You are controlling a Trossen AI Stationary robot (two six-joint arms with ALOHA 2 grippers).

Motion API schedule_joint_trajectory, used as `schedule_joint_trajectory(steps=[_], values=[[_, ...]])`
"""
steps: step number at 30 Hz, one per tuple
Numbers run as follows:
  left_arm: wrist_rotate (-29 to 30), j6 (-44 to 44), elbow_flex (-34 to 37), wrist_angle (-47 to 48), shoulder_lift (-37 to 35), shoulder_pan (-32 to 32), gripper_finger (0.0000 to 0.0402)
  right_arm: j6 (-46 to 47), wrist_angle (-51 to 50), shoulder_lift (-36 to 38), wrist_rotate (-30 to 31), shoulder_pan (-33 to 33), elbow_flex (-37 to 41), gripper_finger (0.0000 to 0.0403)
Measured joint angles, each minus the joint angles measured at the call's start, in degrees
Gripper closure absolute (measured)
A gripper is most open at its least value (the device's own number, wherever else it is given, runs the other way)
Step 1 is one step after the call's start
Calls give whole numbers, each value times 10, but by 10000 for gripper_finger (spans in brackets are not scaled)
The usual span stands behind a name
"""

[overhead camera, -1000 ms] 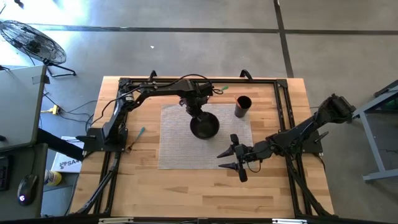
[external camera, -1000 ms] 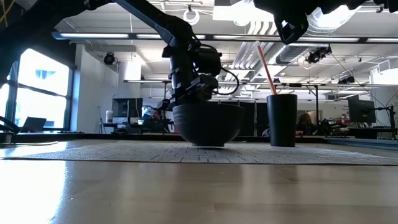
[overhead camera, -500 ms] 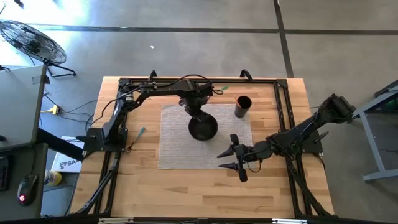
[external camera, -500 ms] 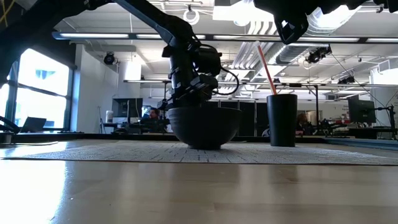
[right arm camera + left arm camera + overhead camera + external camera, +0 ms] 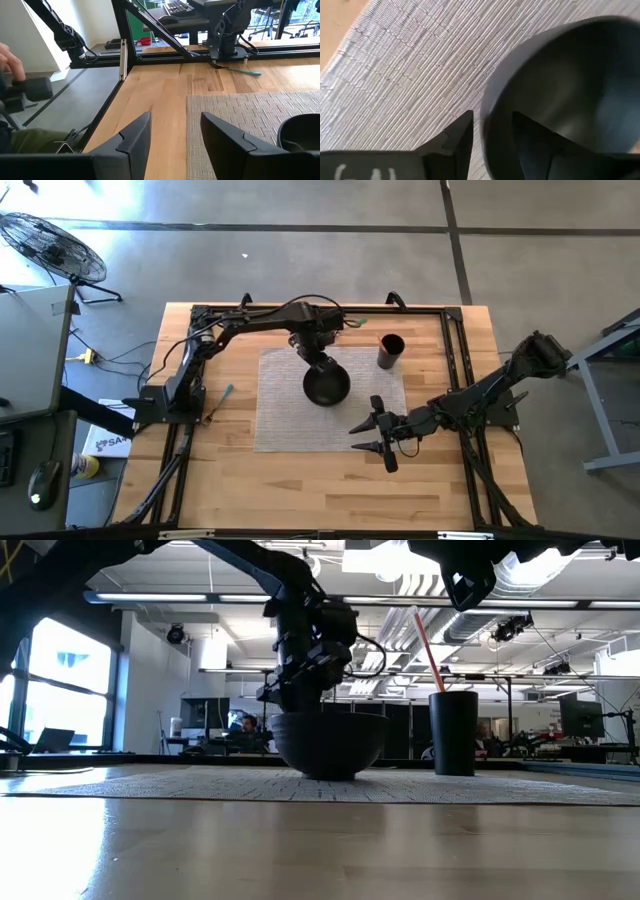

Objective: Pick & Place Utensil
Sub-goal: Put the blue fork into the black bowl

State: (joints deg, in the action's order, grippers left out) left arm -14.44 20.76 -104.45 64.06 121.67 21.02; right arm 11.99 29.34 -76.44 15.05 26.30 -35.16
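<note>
The teal utensil [image 5: 227, 393] lies on the bare desk [image 5: 300, 490] off the mat's left edge, long axis running toward the left arm's base, nearer the left gripper [image 5: 318, 366], whose spread jaws straddle the bowl [image 5: 327, 387] rim; right gripper [image 5: 366, 436] waits, jaws parted.

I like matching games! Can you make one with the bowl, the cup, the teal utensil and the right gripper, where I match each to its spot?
Things:
1. bowl
2. cup
3. teal utensil
4. right gripper

Places:
A. on bare wood, left of the mat
B. at the mat's far right corner, holding a red straw
C. mid-mat, the left gripper straddling its rim
D. open over the mat's near right part

Pairs: 1-C, 2-B, 3-A, 4-D
</note>
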Motion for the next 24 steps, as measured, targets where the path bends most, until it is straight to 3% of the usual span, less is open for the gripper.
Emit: schedule_joint_trajectory(steps=[8, 13, 18, 24], values=[[0, -2, -104, 65, 0, 0, 270, 0, 0, 0, 0, 0, 0, 238], [5, -50, -196, 174, 0, 0, 270, 14, -14, 0, -2, 0, 0, 238], [95, -75, -280, 262, -3, -5, 270, 38, -38, 0, -2, 0, 0, 238], [146, -89, -288, 260, -55, -4, 270, 45, -39, 0, -2, 0, 0, 238]])
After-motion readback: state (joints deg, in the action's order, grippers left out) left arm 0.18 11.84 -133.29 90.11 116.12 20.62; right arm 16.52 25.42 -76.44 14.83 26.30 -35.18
